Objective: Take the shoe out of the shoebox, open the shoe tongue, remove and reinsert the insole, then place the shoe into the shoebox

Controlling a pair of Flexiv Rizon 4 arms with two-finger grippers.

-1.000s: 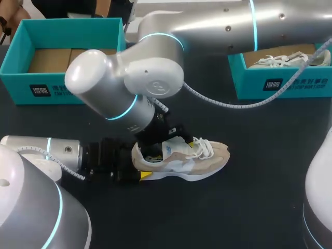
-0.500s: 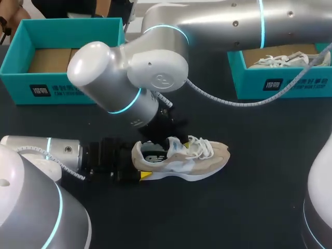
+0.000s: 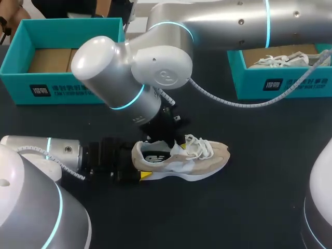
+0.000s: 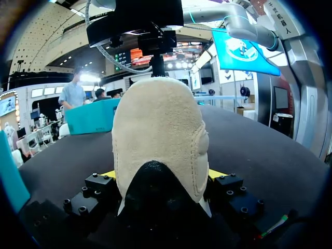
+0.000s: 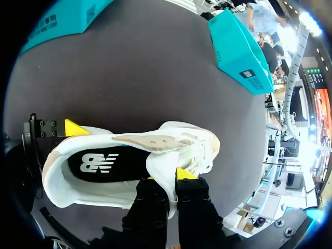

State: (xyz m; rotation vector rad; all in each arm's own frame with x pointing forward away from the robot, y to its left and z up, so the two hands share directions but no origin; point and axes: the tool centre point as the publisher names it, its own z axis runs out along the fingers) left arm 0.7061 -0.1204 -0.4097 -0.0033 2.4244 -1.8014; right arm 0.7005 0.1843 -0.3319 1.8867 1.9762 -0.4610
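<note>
Your right gripper (image 5: 174, 179) crept up-right since last look, now pinching sneaker (image 3: 202, 158) tongue (image 5: 162, 168); left gripper (image 4: 161, 176) clamped round heel (image 4: 155, 129), sole on table (image 3: 259, 202).

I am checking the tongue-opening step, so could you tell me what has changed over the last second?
The right arm rose and shifted slightly to the right. The right fingers then closed on the tongue. The left fingers stayed shut on the heel, and the shoe kept its place on the table.
</note>
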